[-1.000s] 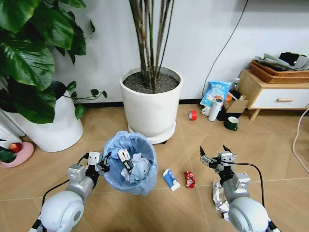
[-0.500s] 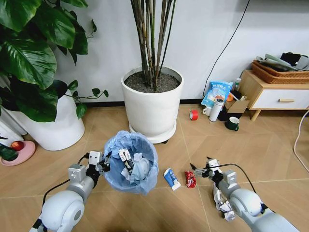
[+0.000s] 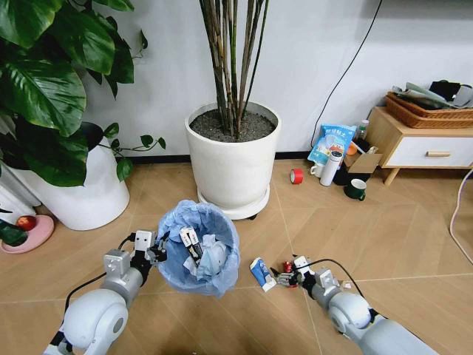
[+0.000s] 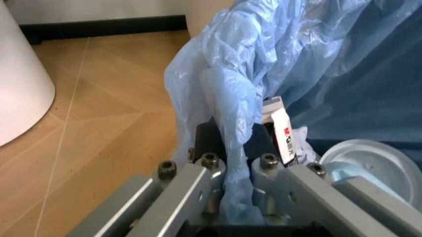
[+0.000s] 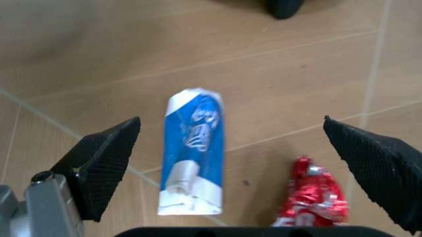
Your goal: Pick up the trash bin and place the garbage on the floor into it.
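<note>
Beside the trash bin [image 3: 198, 248], blue wrapper [image 5: 191, 150] and red wrapper [image 5: 315, 196] lie apart.

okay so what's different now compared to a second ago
The right gripper has come down and toward the bin side, from raised above the floor to open just over the blue wrapper and red wrapper. The left gripper stays clamped on the trash bin; both wrappers lie unmoved.
</note>
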